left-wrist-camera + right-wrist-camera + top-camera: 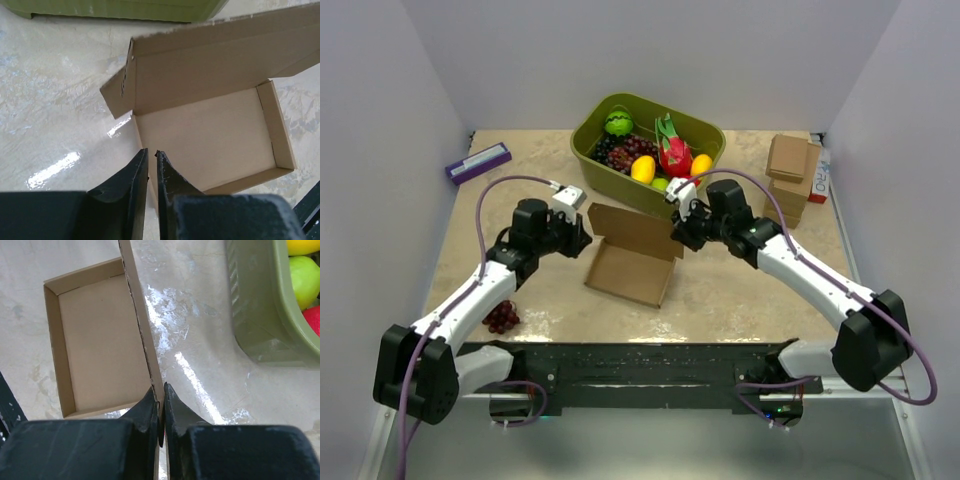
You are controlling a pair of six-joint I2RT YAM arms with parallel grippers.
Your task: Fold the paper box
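Note:
The paper box is a shallow brown cardboard tray in the middle of the table, with its lid standing up at the far side. My left gripper is at the box's left side. In the left wrist view its fingers are almost closed above the tray's left wall. My right gripper is at the box's right side. In the right wrist view it is shut on the edge of the upright lid, beside the tray floor.
A green basket of fruit stands just behind the box. A stack of small brown boxes and a white and red carton are at the far right. A purple box is far left. A grape bunch lies near left.

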